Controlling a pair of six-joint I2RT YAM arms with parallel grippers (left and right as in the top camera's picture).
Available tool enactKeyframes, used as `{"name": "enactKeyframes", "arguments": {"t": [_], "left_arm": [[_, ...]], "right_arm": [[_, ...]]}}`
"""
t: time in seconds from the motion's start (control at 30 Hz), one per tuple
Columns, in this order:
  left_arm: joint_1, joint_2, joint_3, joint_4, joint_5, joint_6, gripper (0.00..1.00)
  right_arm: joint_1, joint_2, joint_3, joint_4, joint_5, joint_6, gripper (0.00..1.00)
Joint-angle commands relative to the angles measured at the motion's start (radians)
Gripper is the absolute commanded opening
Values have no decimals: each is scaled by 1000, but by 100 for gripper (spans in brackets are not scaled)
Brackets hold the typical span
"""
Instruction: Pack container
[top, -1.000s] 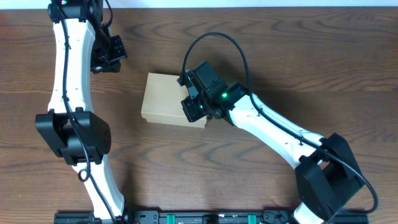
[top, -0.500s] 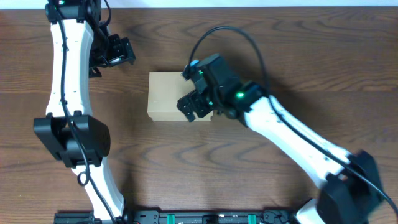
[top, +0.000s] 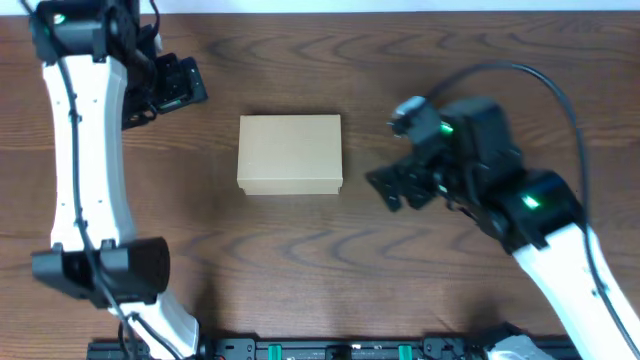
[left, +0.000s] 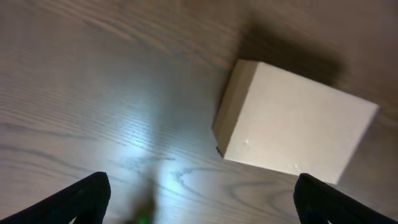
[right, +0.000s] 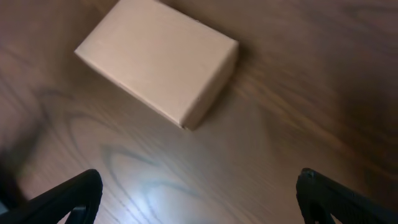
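The container (top: 290, 153) is a plain tan cardboard box lying with its lid down at the table's middle. It also shows in the left wrist view as the container (left: 295, 124) and in the right wrist view as the container (right: 158, 59). My left gripper (top: 180, 88) hovers to the box's far left, apart from it. Its fingers (left: 87, 199) are spread wide over bare wood, so the left gripper (left: 202, 208) is open and empty. My right gripper (top: 393, 187) is to the right of the box, clear of it. The right gripper (right: 202, 208) is open too, with nothing between its fingers (right: 342, 199).
The dark wooden table (top: 300, 270) stretches around the box. A black rail (top: 330, 350) runs along the front edge between the two arm bases. The table's pale back edge lies just beyond the left gripper.
My right gripper, which was on top of the box, has pulled away to the right. The box now lies squarer and slightly farther back. The left arm shifted a little leftward.
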Motion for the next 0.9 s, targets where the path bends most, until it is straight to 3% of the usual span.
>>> {"name": "enactKeyframes", "arguments": {"t": [0.0, 0.13, 0.37, 0.6, 0.87], "left_arm": [[6, -72, 3, -34, 15, 37, 95], [6, -163, -85, -35, 19, 58, 95], [6, -470, -484, 117, 24, 74, 95], [6, -845, -869, 259, 30, 74, 95], [6, -1253, -1155, 341, 63, 19, 95]], "right_arm": [[-75, -109, -113, -2, -55, -30, 99], [-161, -295, -270, 31, -78, -8, 99], [-201, -591, -407, 40, -77, 53, 99], [-201, -636, -407, 41, -77, 53, 99], [-201, -636, -407, 38, -77, 53, 99]]}}
